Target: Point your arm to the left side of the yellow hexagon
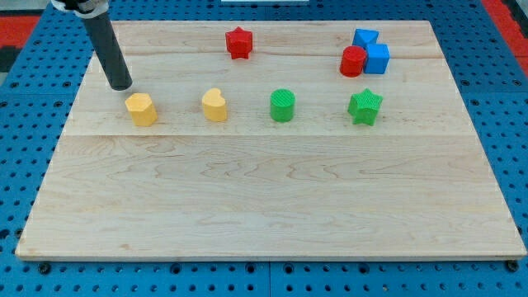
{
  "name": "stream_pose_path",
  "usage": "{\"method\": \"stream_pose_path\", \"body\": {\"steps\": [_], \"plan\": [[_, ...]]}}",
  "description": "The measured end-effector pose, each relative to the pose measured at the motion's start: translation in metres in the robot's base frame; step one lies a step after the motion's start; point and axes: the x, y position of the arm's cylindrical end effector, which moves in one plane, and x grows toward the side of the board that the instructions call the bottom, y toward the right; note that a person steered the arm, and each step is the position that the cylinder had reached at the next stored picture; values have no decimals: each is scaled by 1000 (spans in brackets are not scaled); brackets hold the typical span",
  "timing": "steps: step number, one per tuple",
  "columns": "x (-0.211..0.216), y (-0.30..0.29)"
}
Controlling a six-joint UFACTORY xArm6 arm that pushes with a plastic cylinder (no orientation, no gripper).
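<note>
The yellow hexagon (pixel 142 109) lies on the wooden board (pixel 264 206) at the view's left. My tip (pixel 121 85) stands just above and to the left of it, a small gap apart. A yellow heart (pixel 215 105) lies to the right of the hexagon in the same row.
A green cylinder (pixel 282 106) and a green star (pixel 365 106) continue the row to the right. A red star (pixel 238 42) lies near the top middle. A red cylinder (pixel 353 61) touches two blue blocks (pixel 370 49) at the top right.
</note>
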Motion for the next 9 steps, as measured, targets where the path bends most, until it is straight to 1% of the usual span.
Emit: {"method": "stream_pose_path", "body": {"steps": [5, 6, 7, 8, 9], "plan": [[0, -12], [0, -33], [9, -62], [33, -73], [50, -42]]}}
